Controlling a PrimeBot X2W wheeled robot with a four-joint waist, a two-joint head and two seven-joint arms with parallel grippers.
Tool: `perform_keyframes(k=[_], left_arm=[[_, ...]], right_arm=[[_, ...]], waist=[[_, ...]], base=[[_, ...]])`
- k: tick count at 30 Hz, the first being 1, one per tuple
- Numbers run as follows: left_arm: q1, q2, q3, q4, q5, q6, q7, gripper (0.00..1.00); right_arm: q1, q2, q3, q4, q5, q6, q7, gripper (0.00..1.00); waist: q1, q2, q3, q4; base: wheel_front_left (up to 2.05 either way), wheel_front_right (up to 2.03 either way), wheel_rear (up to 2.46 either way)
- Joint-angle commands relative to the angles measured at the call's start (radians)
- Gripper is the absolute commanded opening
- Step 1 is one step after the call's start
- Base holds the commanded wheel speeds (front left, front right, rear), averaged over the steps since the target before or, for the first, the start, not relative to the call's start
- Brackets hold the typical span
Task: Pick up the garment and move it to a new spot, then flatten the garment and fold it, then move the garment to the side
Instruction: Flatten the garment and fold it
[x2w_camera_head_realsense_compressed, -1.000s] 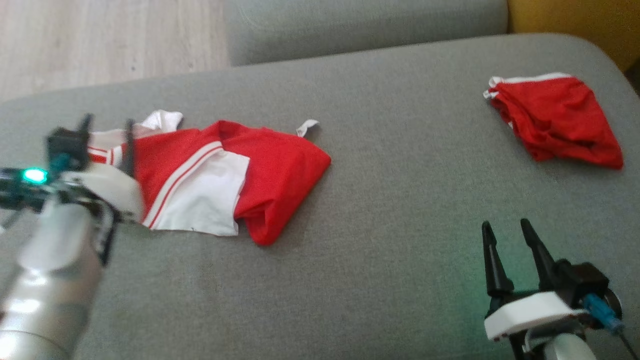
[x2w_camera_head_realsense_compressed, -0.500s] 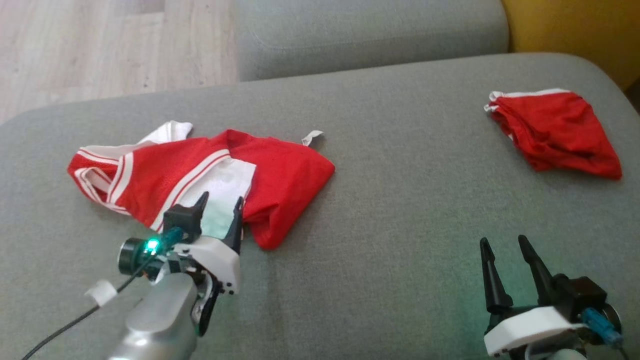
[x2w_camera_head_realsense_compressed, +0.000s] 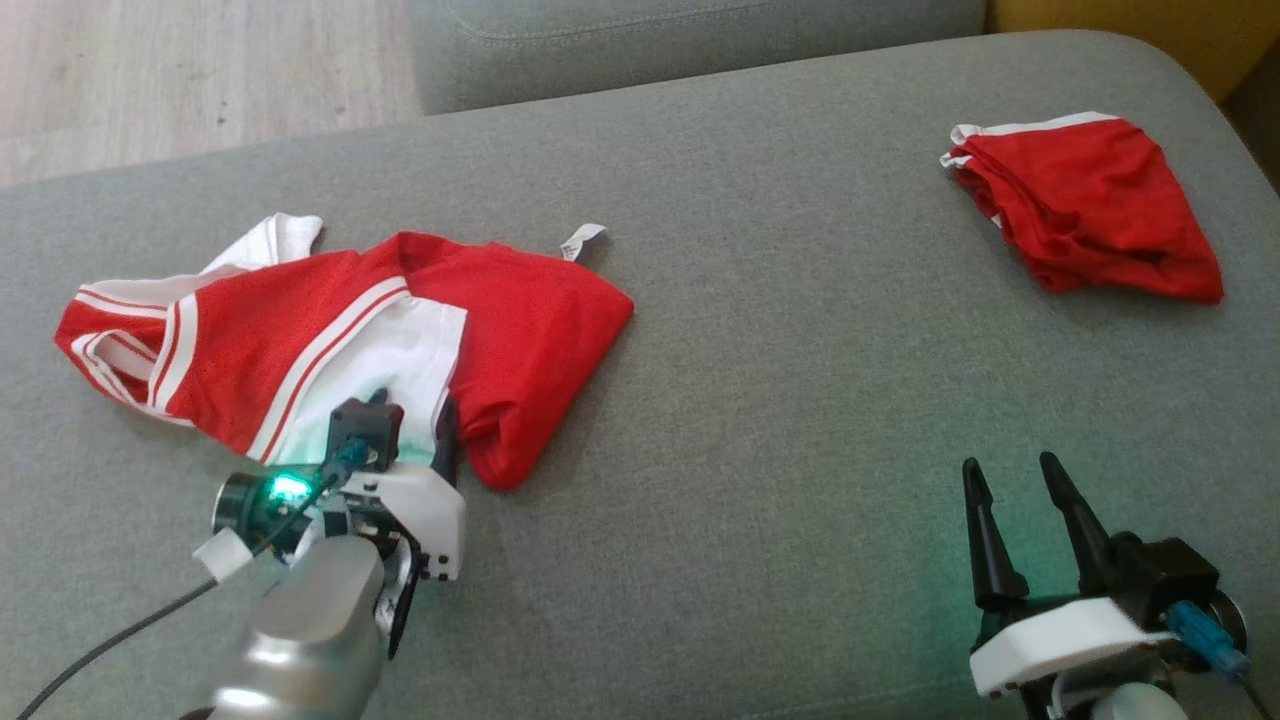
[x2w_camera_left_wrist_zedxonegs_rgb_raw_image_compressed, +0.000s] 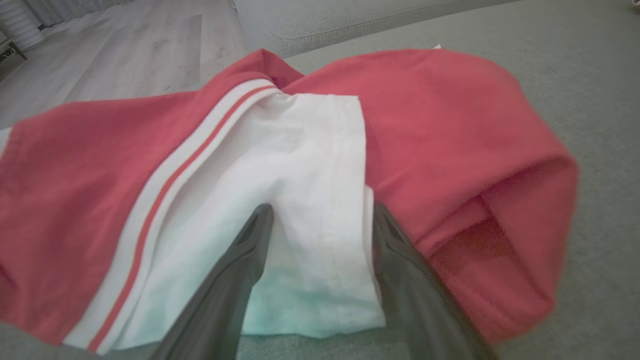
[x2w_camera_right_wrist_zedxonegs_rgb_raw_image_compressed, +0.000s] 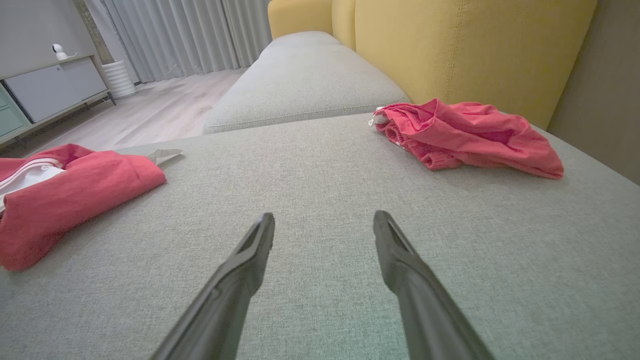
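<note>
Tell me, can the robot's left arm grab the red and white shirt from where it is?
Probably yes: the left end effector hangs open right over the near white edge of the shirt, and nothing sits between them.

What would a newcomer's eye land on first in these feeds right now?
First, the crumpled red and white garment on the left of the grey sofa cushion, with the open left gripper poised at its near white edge. Next, the bundled red garment at the far right, near the yellow backrest, while the open right gripper hovers over bare cushion.
</note>
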Motion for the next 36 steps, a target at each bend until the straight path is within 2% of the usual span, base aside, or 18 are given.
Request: perform_keyframes(k=[1,8,10,11,13,15,18,19,27,32,36], left_arm=[[-0.052,0.018,0.025,-0.006,0.002,0.005,-0.007,1.0],[-0.072,0.01,0.043,0.025,-0.018,0.003,-0.055,1.0],[-0.073,0.011,0.042,0.038,-0.018,0.003,-0.058,0.79],[-0.073,0.012,0.042,0.045,-0.02,0.001,-0.059,0.65],[-0.076,0.011,0.044,0.055,-0.023,0.003,-0.063,0.45],[-0.08,0.009,0.048,0.056,-0.028,0.002,-0.071,0.34],[-0.086,0.007,0.06,0.041,-0.035,0.001,-0.089,0.05],[-0.086,0.007,0.065,0.032,-0.037,0.002,-0.094,0.0],[-0.056,0.032,0.119,-0.114,-0.036,0.022,-0.107,0.0],[0.063,0.098,0.174,-0.33,-0.001,0.065,-0.108,0.0],[0.208,0.164,0.225,-0.502,0.007,0.117,-0.108,0.0]], right_arm=[[-0.05,-0.007,0.022,-0.032,-0.008,0.007,-0.001,1.0],[-0.051,-0.007,0.006,-0.03,-0.006,0.007,-0.008,1.0],[-0.052,-0.007,0.009,-0.027,-0.003,0.007,-0.01,1.0],[-0.053,-0.007,0.011,-0.025,-0.001,0.007,-0.011,1.0],[-0.056,-0.007,0.014,-0.023,0.001,0.007,-0.014,1.0],[-0.057,-0.007,0.014,-0.022,0.003,0.007,-0.015,1.0],[-0.056,-0.007,0.012,-0.02,0.004,0.007,-0.016,1.0],[-0.055,-0.007,0.01,-0.018,0.004,0.007,-0.017,1.0],[-0.046,-0.007,-0.001,-0.008,0.005,0.007,-0.02,1.0],[-0.032,-0.007,-0.017,-0.002,0.008,0.007,-0.022,1.0],[-0.016,-0.007,-0.031,0.007,0.011,0.007,-0.026,1.0]], waist=[[-0.0001,0.0,0.003,-0.003],[-0.0001,0.0,0.01,0.007],[-0.0001,0.0,0.009,0.012],[-0.0001,0.0,0.008,0.013],[-0.0001,0.0,0.007,0.017],[-0.0001,0.0,0.006,0.021],[-0.0001,0.0,0.003,0.027],[-0.0001,0.0,0.0,0.029],[-0.0001,0.0,-0.025,0.057],[-0.0001,0.0,-0.053,0.089],[-0.0001,0.0,-0.084,0.119]], base=[[0.0,0.0,0.0],[0.0,0.0,0.0],[0.0,0.0,0.0],[0.0,0.0,0.0],[0.0,0.0,0.0],[0.0,0.0,0.0],[0.0,0.0,0.0],[0.0,0.0,0.0],[0.0,0.0,0.0],[0.0,0.0,0.0],[0.0,0.0,0.0]])
